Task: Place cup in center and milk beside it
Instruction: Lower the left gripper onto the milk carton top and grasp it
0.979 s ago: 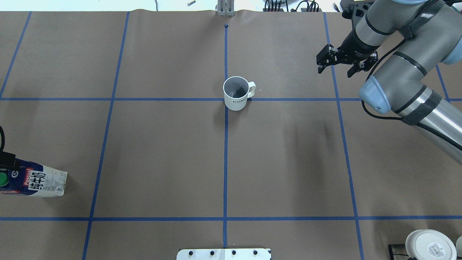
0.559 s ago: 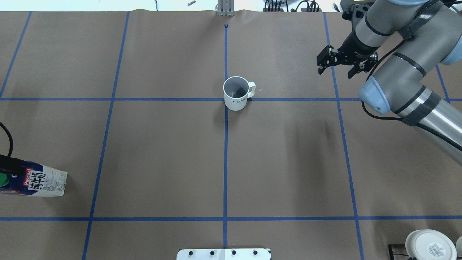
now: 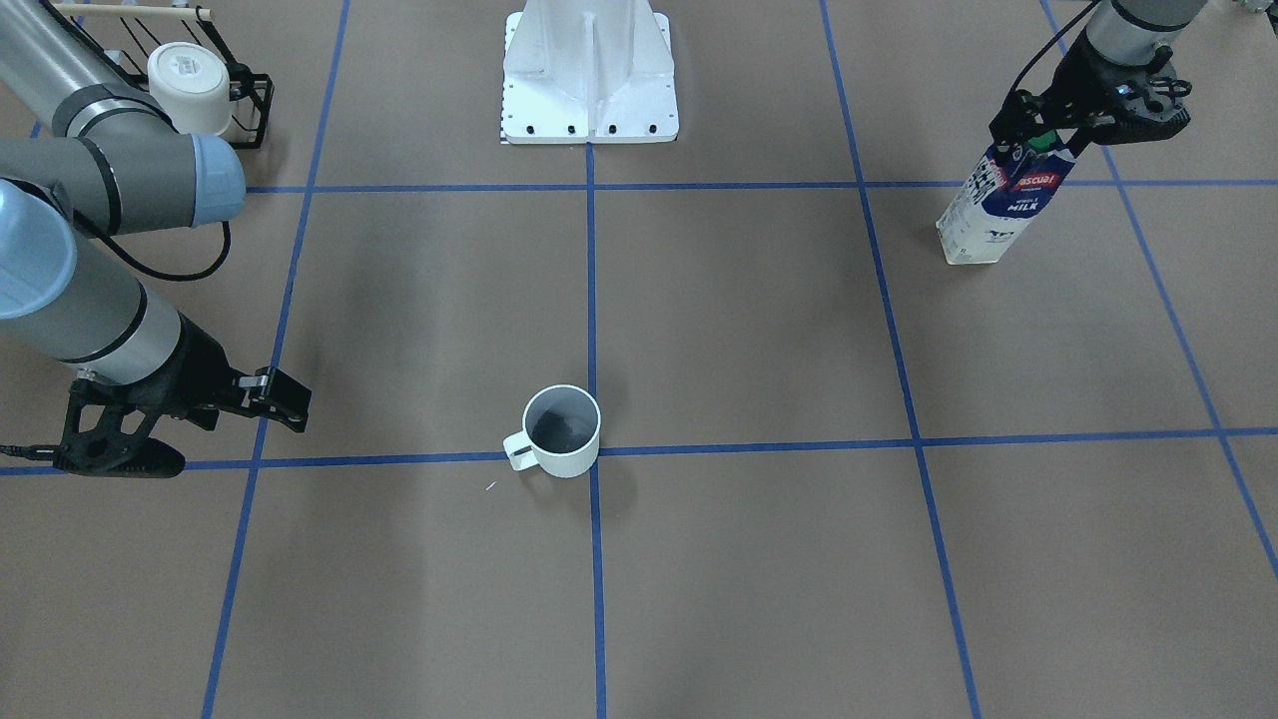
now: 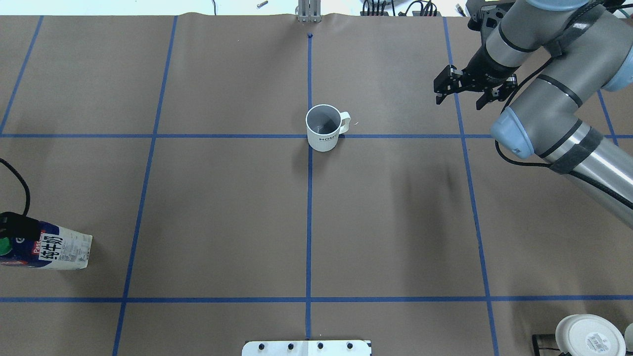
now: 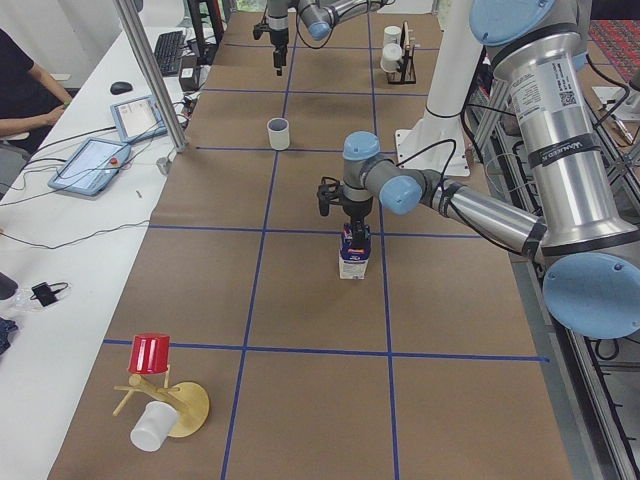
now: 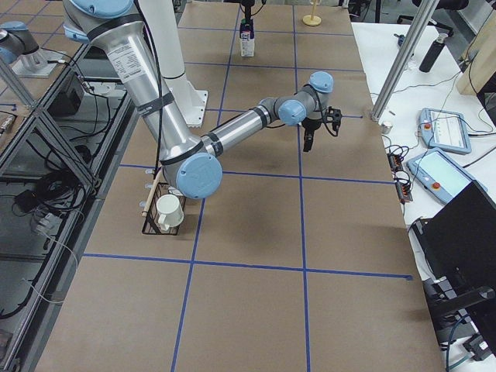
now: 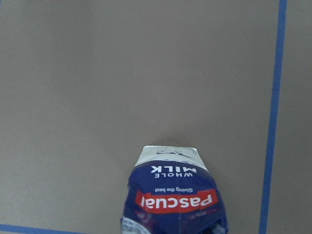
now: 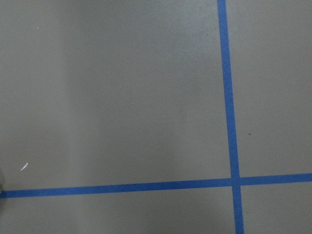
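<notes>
The cup (image 4: 324,128), a white mug with a grey inside and some dark lettering on its near side, stands upright on the central tape crossing (image 3: 562,429) (image 5: 278,133). The milk (image 4: 59,252), a navy and white carton with a green cap, stands upright at the table's left side (image 3: 983,215) (image 5: 351,262) (image 7: 175,200). My left gripper (image 4: 12,227) (image 3: 1048,135) is open and straddles the carton's top. My right gripper (image 4: 459,101) (image 3: 215,439) is open and empty, hovering well to the right of the cup.
A black rack with a white mug, label on its bottom (image 4: 588,336) (image 3: 190,75), sits at the near right corner. The robot's white base plate (image 3: 589,70) is at the middle of the near edge. A wooden mug tree with a red cup (image 5: 150,353) stands at the far left end.
My left gripper has shifted a little over the top of the milk carton, which has not moved. My right gripper has stayed about as far from the cup, still open.
</notes>
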Controlling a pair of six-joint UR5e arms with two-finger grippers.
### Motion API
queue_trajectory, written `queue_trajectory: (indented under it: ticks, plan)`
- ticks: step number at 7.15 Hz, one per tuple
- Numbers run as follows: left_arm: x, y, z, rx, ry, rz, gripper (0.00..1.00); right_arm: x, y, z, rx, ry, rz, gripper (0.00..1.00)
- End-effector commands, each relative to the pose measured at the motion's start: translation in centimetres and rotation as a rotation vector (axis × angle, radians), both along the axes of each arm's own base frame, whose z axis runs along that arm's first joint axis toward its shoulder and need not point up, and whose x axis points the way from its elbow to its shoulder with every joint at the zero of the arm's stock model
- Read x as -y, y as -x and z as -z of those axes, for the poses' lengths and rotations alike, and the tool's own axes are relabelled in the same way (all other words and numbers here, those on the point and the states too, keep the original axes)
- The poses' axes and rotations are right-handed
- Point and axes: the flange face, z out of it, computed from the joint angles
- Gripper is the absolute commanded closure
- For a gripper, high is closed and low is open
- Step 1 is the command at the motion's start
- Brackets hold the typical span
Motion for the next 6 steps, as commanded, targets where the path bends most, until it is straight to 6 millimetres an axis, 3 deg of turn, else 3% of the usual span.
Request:
queue_trajectory:
  ticks: [1,2,5,6]
  plan:
    - [0.01,-0.80,-0.43,0.003,0.005,-0.017,0.03,-0.03,0.11,-0.13,-0.002,0.001,0.001,0.00]
    - [0.02,-0.82,-0.49,0.003,0.004,-0.018,0.19,-0.22,0.48,-0.13,-0.002,0.001,0.007,0.00]
    - [-0.13,-0.59,-1.05,0.015,-0.019,-0.056,0.92,-0.27,0.57,0.05,0.000,0.000,0.008,0.00]
    - [0.01,-0.22,-0.74,0.009,-0.023,-0.048,1.00,-0.36,0.63,0.19,0.001,-0.003,0.009,0.00]
